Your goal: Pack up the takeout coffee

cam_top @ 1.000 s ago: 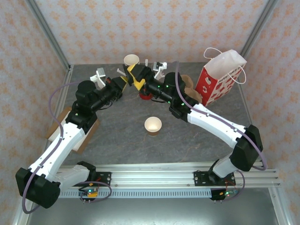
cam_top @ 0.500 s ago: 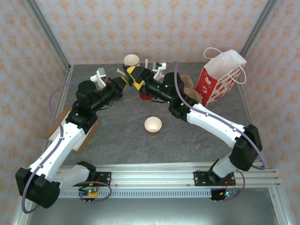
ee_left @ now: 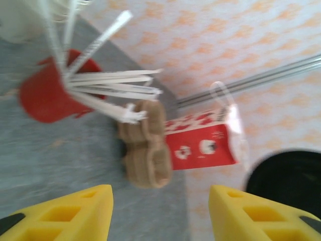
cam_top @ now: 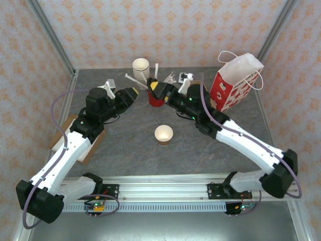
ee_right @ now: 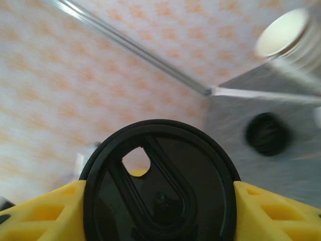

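At the far middle of the table, the right gripper is clamped across a round black lid, a yellow finger on either side of its rim, sip hole facing the wrist camera. Just to its left, the left gripper stands partly open with nothing between its fingers, pointed past a red cup bristling with white stirrers. The paper cup that makes the takeout coffee sits upright and uncovered near the middle of the table, on the near side of the red cup and well apart from both grippers. The step in hand appears to be capping. The next move would call for carrying the lid toward the near side, levelling it over the cup's mouth and pressing it evenly onto the rim. The left gripper could steady the cup wall. Only then can the coffee go into the red-and-white paper bag, which stands open at the far right.
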Tool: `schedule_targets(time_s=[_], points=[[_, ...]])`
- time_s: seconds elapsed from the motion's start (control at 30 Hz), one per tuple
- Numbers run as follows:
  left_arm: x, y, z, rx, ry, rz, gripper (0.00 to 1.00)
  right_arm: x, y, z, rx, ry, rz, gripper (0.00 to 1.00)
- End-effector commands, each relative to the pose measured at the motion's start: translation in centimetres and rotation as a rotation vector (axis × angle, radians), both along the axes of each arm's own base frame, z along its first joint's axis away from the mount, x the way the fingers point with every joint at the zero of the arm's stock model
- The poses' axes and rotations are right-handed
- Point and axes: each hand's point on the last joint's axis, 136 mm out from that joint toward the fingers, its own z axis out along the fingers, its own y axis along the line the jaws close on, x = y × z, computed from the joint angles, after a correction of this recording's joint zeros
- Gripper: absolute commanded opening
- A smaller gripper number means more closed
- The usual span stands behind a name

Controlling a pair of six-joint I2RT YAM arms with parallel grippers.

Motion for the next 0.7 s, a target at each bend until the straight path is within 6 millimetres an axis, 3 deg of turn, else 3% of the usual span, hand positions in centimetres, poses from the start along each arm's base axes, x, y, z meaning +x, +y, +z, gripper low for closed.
schedule_targets(time_s=[0.0, 0.1, 0.3, 0.47, 0.67], points=[[-1.4, 2.9, -1.9, 0.289, 0.035, 0.030, 0.55, -2.4, -2.5, -8.1, -0.578, -0.153, 0.016, 0.60], [-1.6, 3.5, -2.9, 0.392, 0.046, 0.008, 0.60, -4.2, -2.6, -12.8, -0.783, -0.200, 0.080, 0.60], [-1.8, 4.4, -3.7, 0.501, 0.058, -0.007, 0.65, -4.7, -1.8, -18.1, -0.955, -0.233, 0.129, 0.59], [-2.1, 4.8, -4.0, 0.525, 0.059, 0.001, 0.66, -4.4, -1.0, -20.4, -0.983, -0.224, 0.151, 0.59], [-2.1, 4.7, -4.2, 0.523, 0.061, -0.004, 0.66, -4.3, -1.1, -21.9, -0.995, -0.217, 0.145, 0.59]])
